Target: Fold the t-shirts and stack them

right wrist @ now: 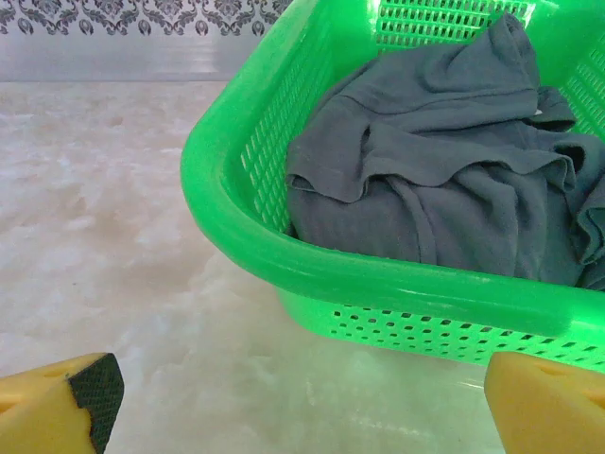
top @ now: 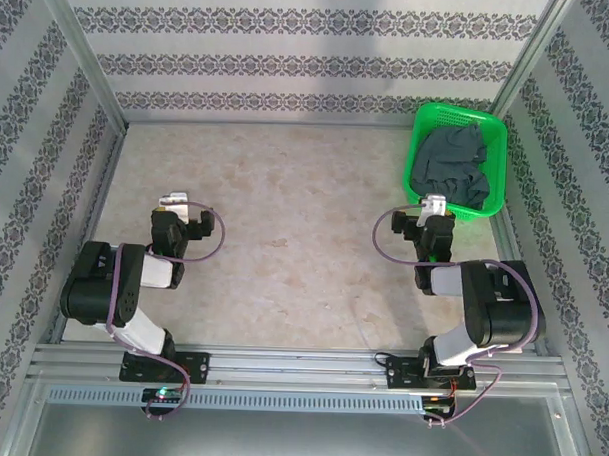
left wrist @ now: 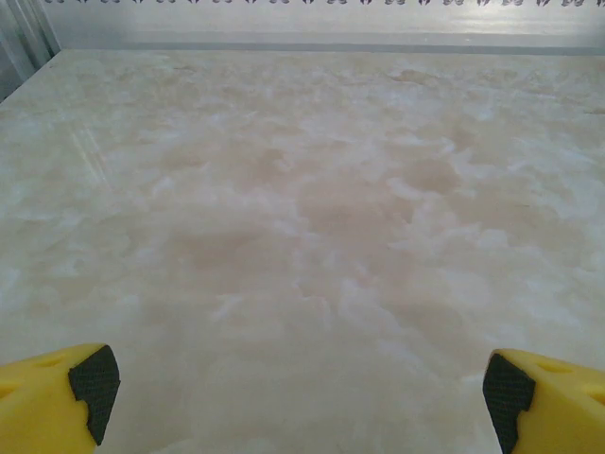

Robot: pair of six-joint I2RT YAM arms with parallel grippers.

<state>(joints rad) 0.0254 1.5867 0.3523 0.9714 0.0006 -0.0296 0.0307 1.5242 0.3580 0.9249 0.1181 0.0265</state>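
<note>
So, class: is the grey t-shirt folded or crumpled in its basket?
Crumpled: the t-shirt lies bunched in loose folds inside the green basket.

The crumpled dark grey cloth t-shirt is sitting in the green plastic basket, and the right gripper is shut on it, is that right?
Not quite. The crumpled dark grey cloth t-shirt does sit in the green plastic basket, but the right gripper is open and empty, with its fingers short of the basket's near rim. The right wrist view shows this.
</note>
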